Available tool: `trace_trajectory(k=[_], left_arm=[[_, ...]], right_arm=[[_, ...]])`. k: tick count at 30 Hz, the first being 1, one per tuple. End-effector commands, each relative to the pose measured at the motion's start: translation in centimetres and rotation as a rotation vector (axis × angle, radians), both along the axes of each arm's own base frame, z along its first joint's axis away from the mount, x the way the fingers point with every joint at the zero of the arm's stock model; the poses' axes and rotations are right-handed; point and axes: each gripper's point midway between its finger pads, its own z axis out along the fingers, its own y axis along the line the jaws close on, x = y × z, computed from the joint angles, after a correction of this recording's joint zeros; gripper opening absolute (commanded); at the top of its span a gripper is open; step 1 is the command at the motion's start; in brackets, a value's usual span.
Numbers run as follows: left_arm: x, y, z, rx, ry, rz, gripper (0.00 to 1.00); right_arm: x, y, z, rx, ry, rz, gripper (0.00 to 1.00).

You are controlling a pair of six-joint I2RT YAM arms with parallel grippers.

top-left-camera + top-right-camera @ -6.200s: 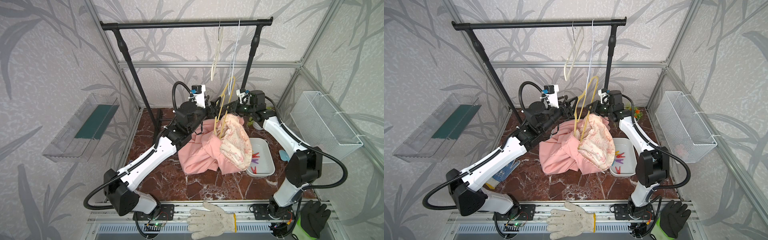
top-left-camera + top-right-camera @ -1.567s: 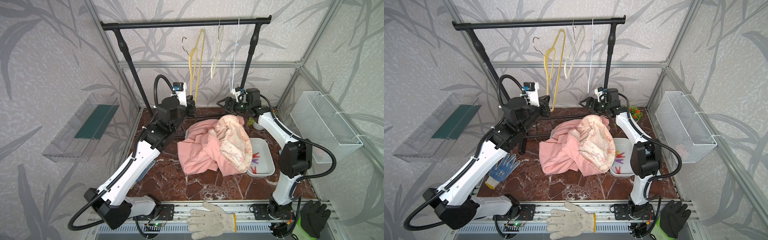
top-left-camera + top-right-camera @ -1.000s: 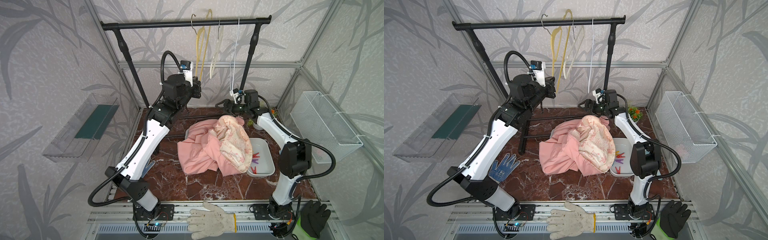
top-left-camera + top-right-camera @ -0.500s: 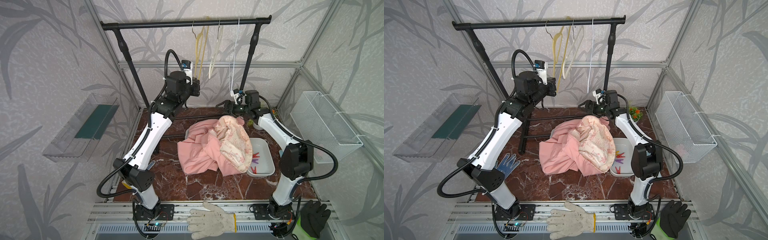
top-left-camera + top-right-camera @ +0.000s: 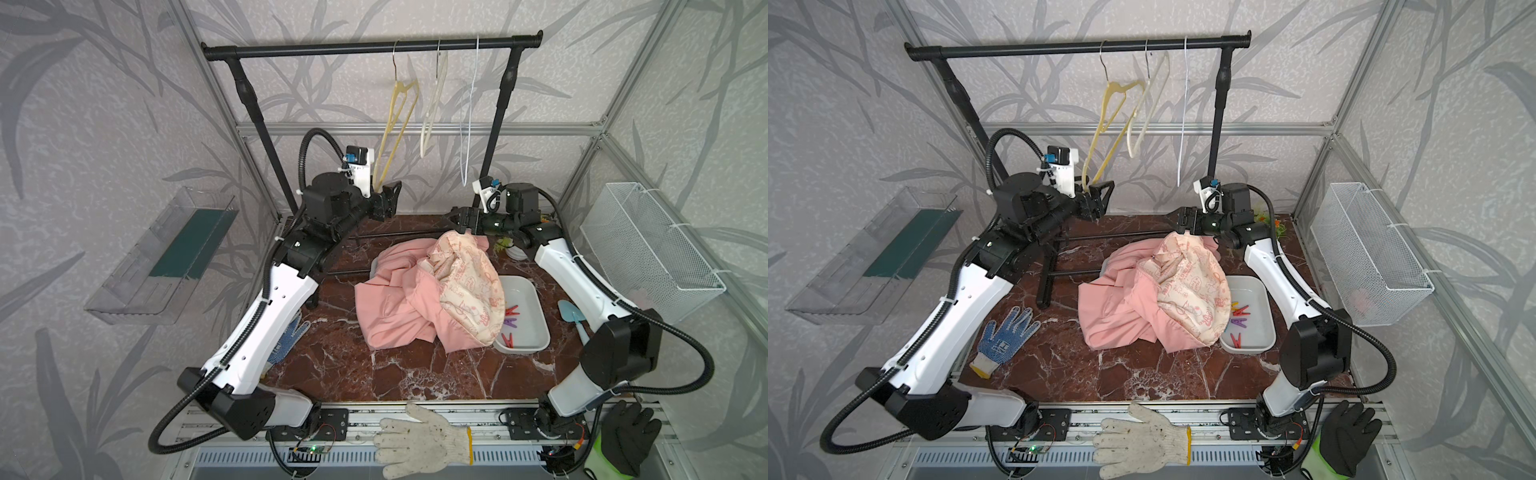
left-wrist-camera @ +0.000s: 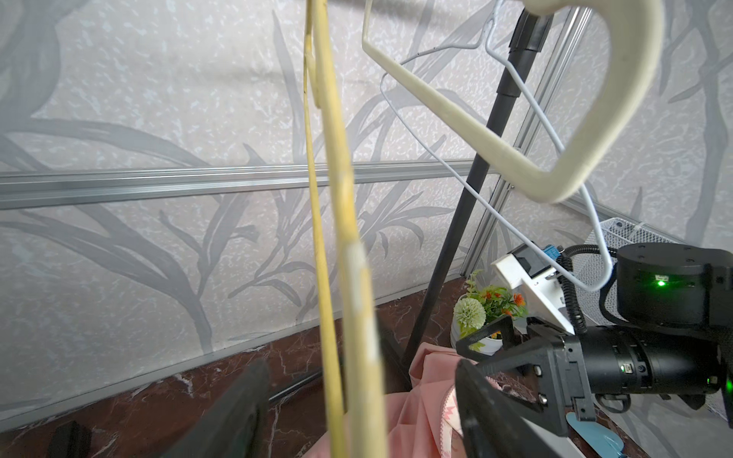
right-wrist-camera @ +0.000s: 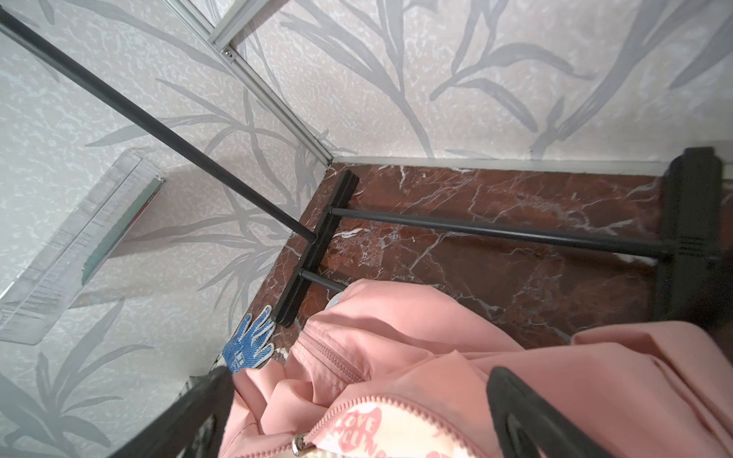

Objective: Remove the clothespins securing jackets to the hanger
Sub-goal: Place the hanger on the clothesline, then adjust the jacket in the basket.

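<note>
A pink hooded jacket (image 5: pixel 395 307) with cream printed lining (image 5: pixel 1192 286) lies heaped on the marble table, off any hanger. Several clothespins (image 5: pixel 510 316) lie in the white tray (image 5: pixel 534 291) beside it. A bare yellow hanger (image 5: pixel 399 120) hangs from the black rail (image 5: pixel 374 45). Its lower end passes between the spread fingers of my left gripper (image 5: pixel 390 199), which stands open around it (image 6: pixel 357 376). My right gripper (image 5: pixel 459 220) is open just above the jacket's hood (image 7: pixel 361 396), holding nothing. No other jackets are in view.
A cream hanger (image 5: pixel 432 112) and a white wire hanger (image 5: pixel 469 124) hang bare to the right of the yellow one. A white glove (image 5: pixel 424 440) and a black glove (image 5: pixel 627 432) lie at the front, a blue-dotted glove (image 5: pixel 1005 332) at the left. A wire basket (image 5: pixel 648 245) is on the right wall.
My left gripper has opened and let go of the yellow hanger, which now hangs from the rail. The left arm has dropped a little. The right arm has shifted a little.
</note>
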Motion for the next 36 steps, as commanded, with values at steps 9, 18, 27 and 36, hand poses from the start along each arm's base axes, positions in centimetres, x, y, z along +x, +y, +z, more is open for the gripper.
trace_trajectory(k=[9,18,27,36], left_arm=[[-6.7,2.2,-10.8,-0.016,0.233,0.142,0.72],[-11.6,4.8,-16.0,-0.019,0.378,0.236,0.71],[-16.9,5.3,-21.5,-0.085,0.581,0.183,0.67],[-20.9,3.6,-25.3,-0.120,0.705,0.078,0.67]], right_arm=[[0.1,-9.2,-4.6,-0.090,0.058,-0.260,0.99],[2.2,-10.2,-9.0,0.047,0.172,-0.238,0.99],[1.0,-5.6,-11.3,0.076,0.228,-0.116,0.90],[-1.9,-1.8,-10.4,0.069,0.207,-0.017,0.50]])
